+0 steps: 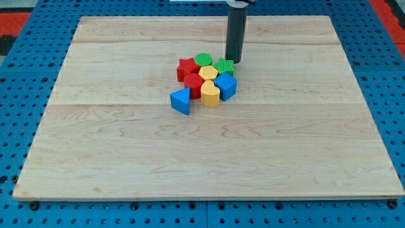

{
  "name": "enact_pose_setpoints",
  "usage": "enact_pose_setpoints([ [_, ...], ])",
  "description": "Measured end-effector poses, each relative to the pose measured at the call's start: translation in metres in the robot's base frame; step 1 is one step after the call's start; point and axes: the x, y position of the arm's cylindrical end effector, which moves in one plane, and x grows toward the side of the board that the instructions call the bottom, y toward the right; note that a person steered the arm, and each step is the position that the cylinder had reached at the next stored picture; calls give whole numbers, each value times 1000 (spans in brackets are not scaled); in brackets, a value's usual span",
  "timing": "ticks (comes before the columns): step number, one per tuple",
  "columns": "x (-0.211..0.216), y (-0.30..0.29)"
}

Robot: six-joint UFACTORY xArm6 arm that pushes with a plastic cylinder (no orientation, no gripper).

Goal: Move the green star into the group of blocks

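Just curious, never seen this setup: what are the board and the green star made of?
The board looks like pale unpainted wood: grain lines and plank seams show. The green star, touching my tip, seems matte plastic with fine ridges, possibly printed; hard to confirm.

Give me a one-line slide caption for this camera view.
My tip touches the green star at the top-right edge of a tight cluster of coloured blocks on the wooden board.

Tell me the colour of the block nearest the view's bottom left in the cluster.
Blue: the blue block, seen in the camera view.
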Motion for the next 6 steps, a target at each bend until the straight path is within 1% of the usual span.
enact_pose_setpoints([
  [1, 0, 51],
  [2, 17, 58],
  [3, 29, 27],
  [4, 29, -46],
  [5, 36, -68],
  [6, 38, -69],
])
